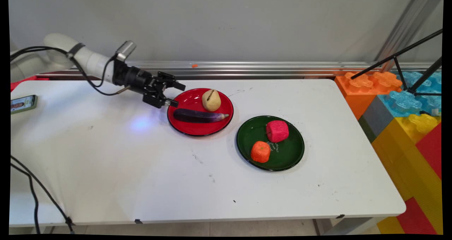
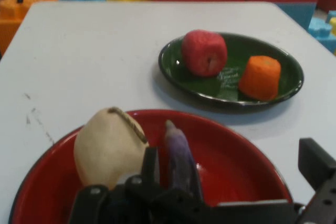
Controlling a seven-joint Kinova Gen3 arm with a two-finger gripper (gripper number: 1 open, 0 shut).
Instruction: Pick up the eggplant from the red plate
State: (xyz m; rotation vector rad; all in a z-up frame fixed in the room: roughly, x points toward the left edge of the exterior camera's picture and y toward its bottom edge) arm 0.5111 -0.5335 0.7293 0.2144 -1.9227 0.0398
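My black two-finger gripper [image 1: 172, 94] hovers with fingers spread over the left rim of the round glossy red plate [image 1: 189, 128], holding nothing. On that plate, the slim purple toy eggplant [image 1: 199, 116] lies nearest me, its stem end away from my fingers; the beige pear-shaped toy [image 1: 211, 100] sits just behind it. The eggplant looks light, smooth and possibly slippery; I judge its thick middle the surest hold. Right of the red plate stands a green plate [image 1: 291, 155].
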